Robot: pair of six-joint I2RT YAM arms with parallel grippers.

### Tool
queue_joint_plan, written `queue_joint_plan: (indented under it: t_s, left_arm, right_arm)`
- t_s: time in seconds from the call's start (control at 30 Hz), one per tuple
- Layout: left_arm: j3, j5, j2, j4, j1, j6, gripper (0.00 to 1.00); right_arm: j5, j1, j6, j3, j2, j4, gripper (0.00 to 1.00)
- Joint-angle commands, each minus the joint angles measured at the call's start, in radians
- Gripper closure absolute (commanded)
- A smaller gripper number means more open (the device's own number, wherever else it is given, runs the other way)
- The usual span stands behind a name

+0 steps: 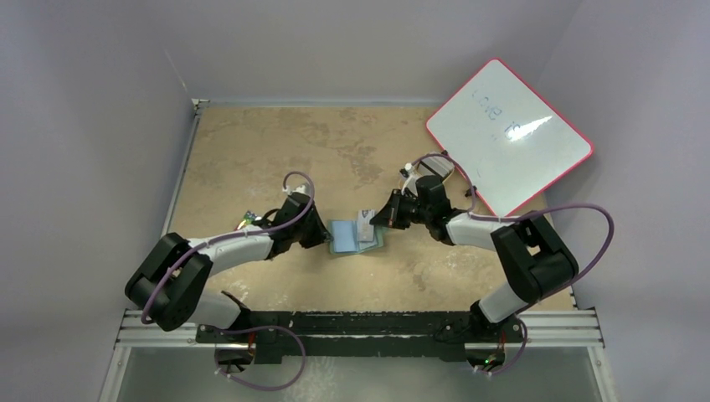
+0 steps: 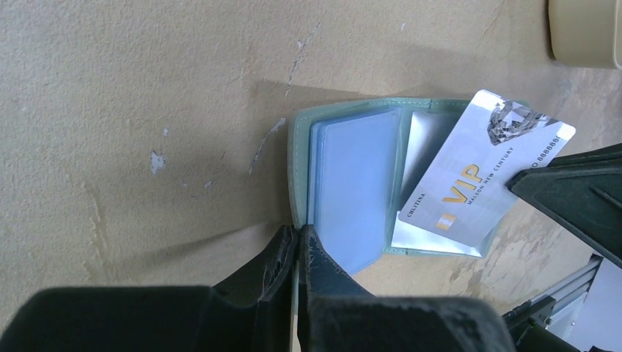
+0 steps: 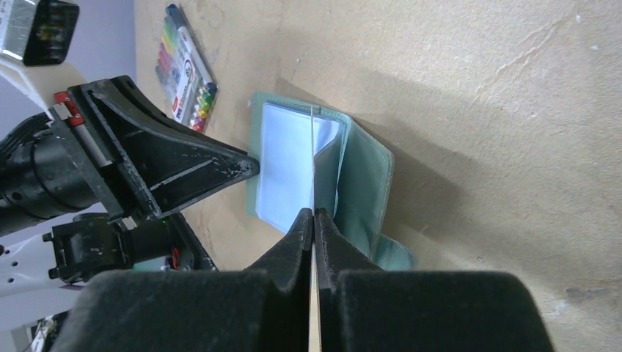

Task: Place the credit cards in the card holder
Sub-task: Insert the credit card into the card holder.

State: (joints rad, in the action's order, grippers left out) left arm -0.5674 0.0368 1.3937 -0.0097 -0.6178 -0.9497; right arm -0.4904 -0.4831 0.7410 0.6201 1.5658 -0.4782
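Your left gripper (image 2: 298,249) is pinched shut on the lower-left edge of the card holder (image 2: 352,183), which lies open mid-frame; your right gripper (image 3: 313,216) is clamped on a silver VIP credit card (image 2: 477,169), slanting over the holder's right half

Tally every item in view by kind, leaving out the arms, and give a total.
Silver rectangular cards: 2
Dull-green folding wallet: 1
White dry-erase board with red rim: 1
Pack of coloured markers: 1
Tan tray, most of it showing: 1
Total: 6
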Motion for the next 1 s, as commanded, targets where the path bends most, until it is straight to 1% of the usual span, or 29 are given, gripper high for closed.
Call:
queue_joint_plan:
  t_s: [0.0,0.4,0.8,0.97]
  left_arm:
    - [0.013,-0.029,0.004,0.050,-0.004,-0.008,1.00]
    - [0.024,-0.028,0.024,0.100,-0.005,-0.042,1.00]
    - [0.033,-0.026,0.032,0.134,-0.005,-0.069,1.00]
    - [0.044,-0.028,0.038,0.160,-0.005,-0.082,1.00]
  right_arm:
    - [-0.038,0.003,0.023,0.004,0.015,-0.069,1.00]
    - [-0.028,0.001,0.034,0.005,0.069,-0.098,1.00]
    - [-0.033,-0.010,0.051,-0.008,0.077,-0.087,1.00]
    - [-0.023,-0.013,0.056,-0.009,0.082,-0.053,1.00]
